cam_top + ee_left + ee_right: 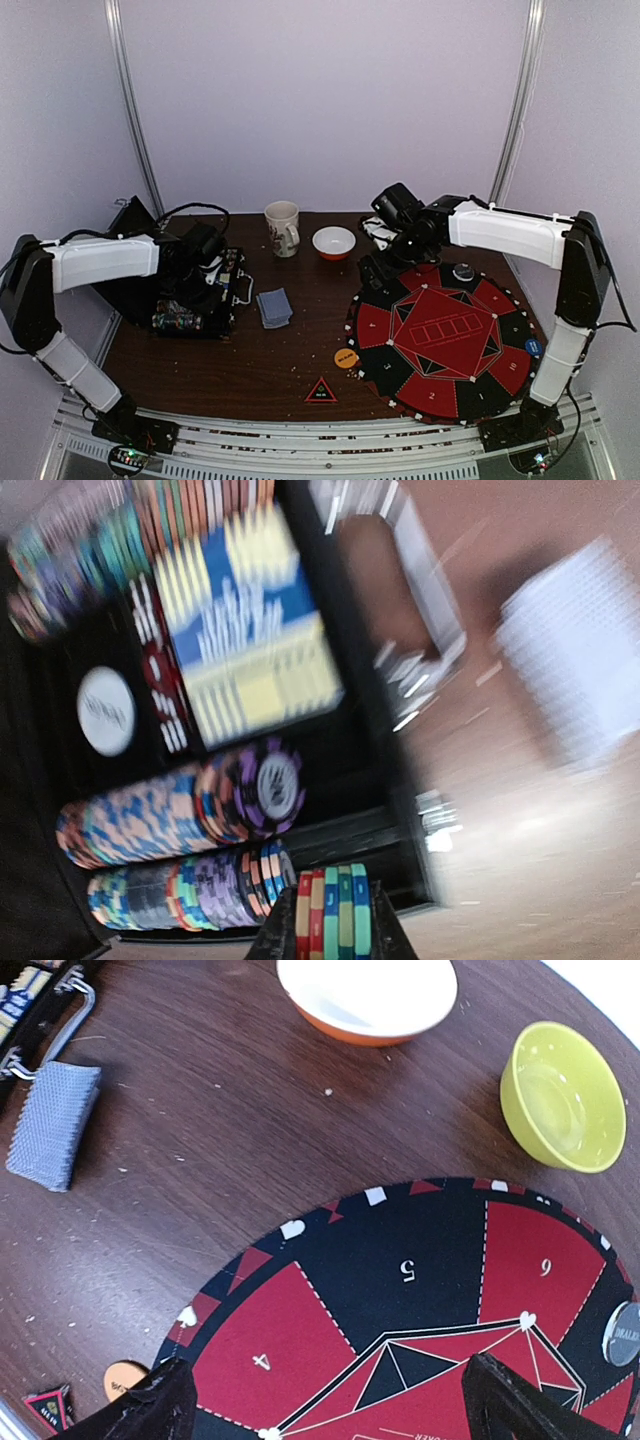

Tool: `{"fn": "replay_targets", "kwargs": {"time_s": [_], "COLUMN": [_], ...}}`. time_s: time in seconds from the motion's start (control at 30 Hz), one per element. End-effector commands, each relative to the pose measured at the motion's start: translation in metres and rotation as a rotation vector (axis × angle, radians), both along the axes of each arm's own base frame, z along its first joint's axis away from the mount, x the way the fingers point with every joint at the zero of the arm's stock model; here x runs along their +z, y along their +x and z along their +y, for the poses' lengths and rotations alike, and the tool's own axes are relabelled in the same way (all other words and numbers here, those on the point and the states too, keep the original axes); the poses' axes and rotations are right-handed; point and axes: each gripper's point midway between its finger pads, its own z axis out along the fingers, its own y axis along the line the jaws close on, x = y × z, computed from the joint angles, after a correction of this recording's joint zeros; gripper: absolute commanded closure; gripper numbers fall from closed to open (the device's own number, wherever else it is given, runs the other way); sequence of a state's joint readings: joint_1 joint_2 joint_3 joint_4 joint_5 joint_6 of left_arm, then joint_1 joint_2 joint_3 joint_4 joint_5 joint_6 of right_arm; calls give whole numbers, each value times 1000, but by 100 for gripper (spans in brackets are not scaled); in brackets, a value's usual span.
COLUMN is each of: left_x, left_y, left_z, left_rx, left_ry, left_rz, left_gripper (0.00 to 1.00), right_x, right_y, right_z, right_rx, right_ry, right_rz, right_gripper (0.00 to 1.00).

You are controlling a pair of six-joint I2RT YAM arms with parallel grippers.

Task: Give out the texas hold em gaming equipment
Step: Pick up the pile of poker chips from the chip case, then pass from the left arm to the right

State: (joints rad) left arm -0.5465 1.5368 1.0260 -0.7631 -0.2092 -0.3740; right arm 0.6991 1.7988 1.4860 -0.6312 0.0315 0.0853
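In the left wrist view my left gripper [333, 932] is shut on a short stack of poker chips [336, 900] striped red, green and blue, held just off the open chip case [330, 780]. Rows of chips [150, 825] lie in the case. The blue-grey deck of cards [273, 307] rests right of the case. My right gripper [325, 1400] hangs open over the round red-and-black mat [400, 1280], holding nothing. An orange disc [346, 358] and the black triangular marker [320, 391] lie by the mat's left edge. A blue disc [532, 348] and a black-and-white disc [463, 271] sit on the mat.
A cream mug [283, 228] and a white bowl [334, 242] stand at the back of the table. A yellow-green bowl [565, 1095] sits beside the mat's far edge, hidden under the right arm in the top view. A white-capped disc [106, 711] lies inside the case.
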Motion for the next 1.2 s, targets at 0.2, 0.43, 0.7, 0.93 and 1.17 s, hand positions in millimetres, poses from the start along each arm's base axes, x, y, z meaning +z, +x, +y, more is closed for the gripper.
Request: {"fn": "replay_targets", "kwargs": {"time_s": [0.2,0.43,0.7,0.93,1.17], "left_x": [169,204,218,217,218], "left_y": [16,-9,-27,-27,-28], "left_z": [-121,-194,-223,-226,-226], "left_rx": [-159,-346,-438,-442,-440], "left_ry": [-734,-924,-1062,-1074,-1087], "left_rz": [-290,-213,-170,-160,-164], "left_gripper": [100,100,100,100,100], "right_x": [139,185,156,156,152], "right_y": [-33,-104,-84,-74,-77], "right_z": [61,123,149,162,174], "right_rx": [449,988,1067,1023,1047], "right_ry": [313,483,274,235,238], "right_rz": [-407,-863,-896,-971,-971], "right_gripper": [7,2,4,27,36]}}
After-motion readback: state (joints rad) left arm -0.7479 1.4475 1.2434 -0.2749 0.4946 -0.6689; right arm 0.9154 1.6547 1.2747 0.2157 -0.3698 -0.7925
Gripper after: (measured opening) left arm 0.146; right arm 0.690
